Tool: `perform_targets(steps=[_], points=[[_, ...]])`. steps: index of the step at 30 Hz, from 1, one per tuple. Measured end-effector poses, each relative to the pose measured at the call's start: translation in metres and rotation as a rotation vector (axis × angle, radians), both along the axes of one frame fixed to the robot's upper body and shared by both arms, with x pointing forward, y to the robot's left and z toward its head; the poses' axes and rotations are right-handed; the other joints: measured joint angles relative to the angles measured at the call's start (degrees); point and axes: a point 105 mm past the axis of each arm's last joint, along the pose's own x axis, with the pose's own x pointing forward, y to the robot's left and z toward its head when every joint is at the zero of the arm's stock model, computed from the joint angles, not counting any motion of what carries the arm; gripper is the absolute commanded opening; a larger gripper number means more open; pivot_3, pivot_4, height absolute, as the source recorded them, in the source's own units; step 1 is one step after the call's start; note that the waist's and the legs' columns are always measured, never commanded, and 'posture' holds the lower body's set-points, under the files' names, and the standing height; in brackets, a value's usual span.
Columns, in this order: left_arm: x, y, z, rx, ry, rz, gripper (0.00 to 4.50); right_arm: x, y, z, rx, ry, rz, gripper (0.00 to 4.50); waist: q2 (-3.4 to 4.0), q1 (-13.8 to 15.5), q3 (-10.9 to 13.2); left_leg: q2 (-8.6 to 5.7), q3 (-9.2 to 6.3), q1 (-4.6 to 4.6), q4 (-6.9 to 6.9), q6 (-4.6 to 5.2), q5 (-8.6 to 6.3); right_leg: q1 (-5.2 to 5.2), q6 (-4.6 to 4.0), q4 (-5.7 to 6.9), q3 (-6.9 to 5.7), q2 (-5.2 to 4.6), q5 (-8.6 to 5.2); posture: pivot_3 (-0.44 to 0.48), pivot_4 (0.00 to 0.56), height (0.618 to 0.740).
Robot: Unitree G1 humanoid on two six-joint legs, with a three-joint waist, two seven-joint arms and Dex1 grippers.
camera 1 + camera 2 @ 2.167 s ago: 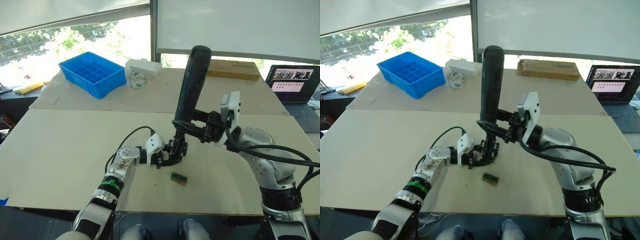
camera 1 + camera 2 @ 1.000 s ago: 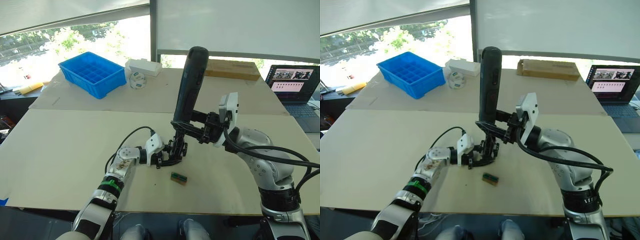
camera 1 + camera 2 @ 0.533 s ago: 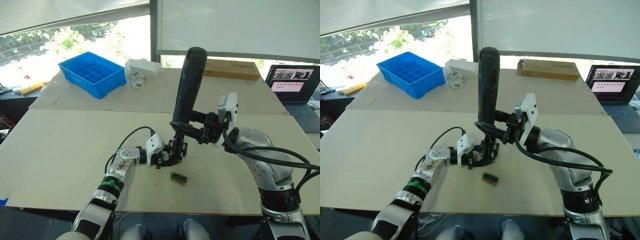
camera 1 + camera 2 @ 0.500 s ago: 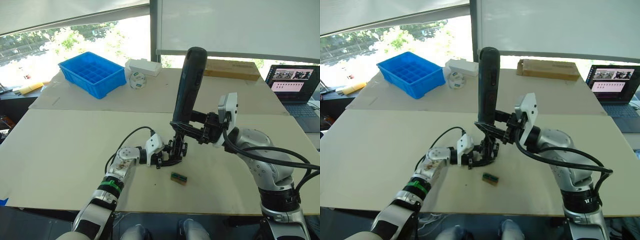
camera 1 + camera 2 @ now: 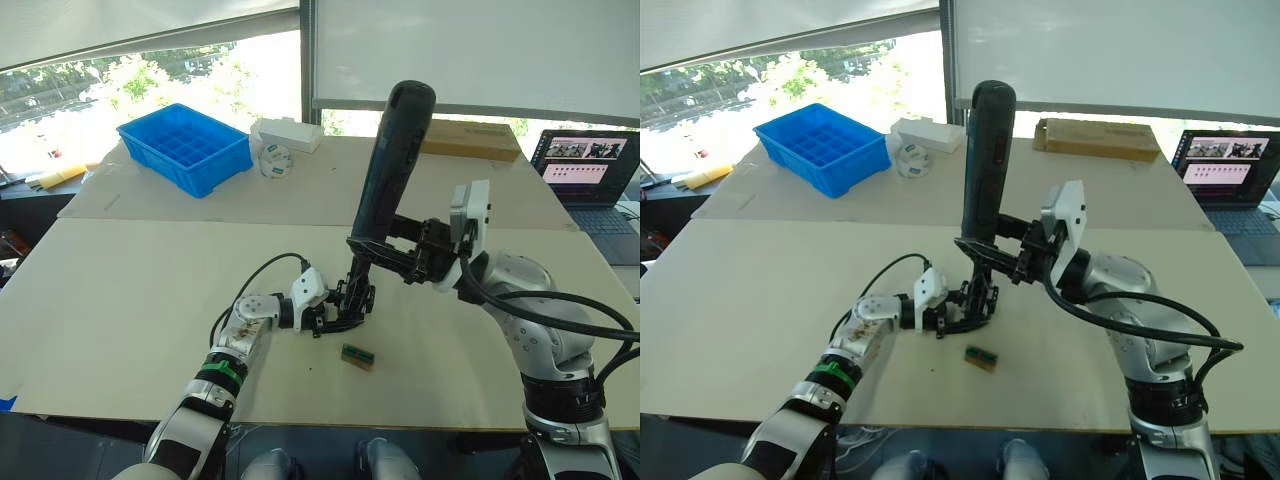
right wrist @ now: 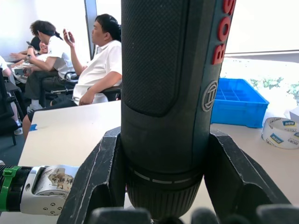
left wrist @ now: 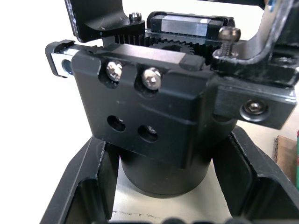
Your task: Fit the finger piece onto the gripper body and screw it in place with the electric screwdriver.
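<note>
My left gripper point(image 5: 335, 312) rests low on the table, shut on the round base of the gripper body point(image 7: 154, 112), a black block with two screws and two empty holes on its face. I cannot tell the finger piece apart from the black parts on top of that body. My right gripper point(image 5: 376, 250) is shut on the lower end of the electric screwdriver point(image 5: 393, 160). The tool stands nearly upright, its top leaning right. Its bit end points down at the gripper body point(image 5: 350, 300).
A small green-and-tan block point(image 5: 357, 356) lies just in front of the body. At the back are a blue bin point(image 5: 185, 147), a tape roll point(image 5: 274, 160), a white box point(image 5: 290, 133), a cardboard box point(image 5: 465, 138) and a laptop point(image 5: 590, 170). Seated people point(image 6: 93, 60) show behind.
My right arm has shifted a little to the right, and the screwdriver's top has tilted right and slightly up. The left gripper and the gripper body have stayed put.
</note>
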Motion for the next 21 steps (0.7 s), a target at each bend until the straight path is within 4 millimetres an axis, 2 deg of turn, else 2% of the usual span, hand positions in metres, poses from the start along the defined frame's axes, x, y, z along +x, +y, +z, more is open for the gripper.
perform_targets(steps=[21], points=[[-0.0003, -0.0001, -0.0004, 0.0, 0.001, 0.0, 2.36, -0.0004, 0.0017, -0.0007, 0.006, 0.008, 0.012, 1.92, 0.0, 0.0, 0.0, 0.0, 0.0, 0.0, 0.0, 0.0, 0.0, 0.0, 0.0, 0.0, 0.0, -0.01, 0.0, 0.0, 0.15, 0.74]])
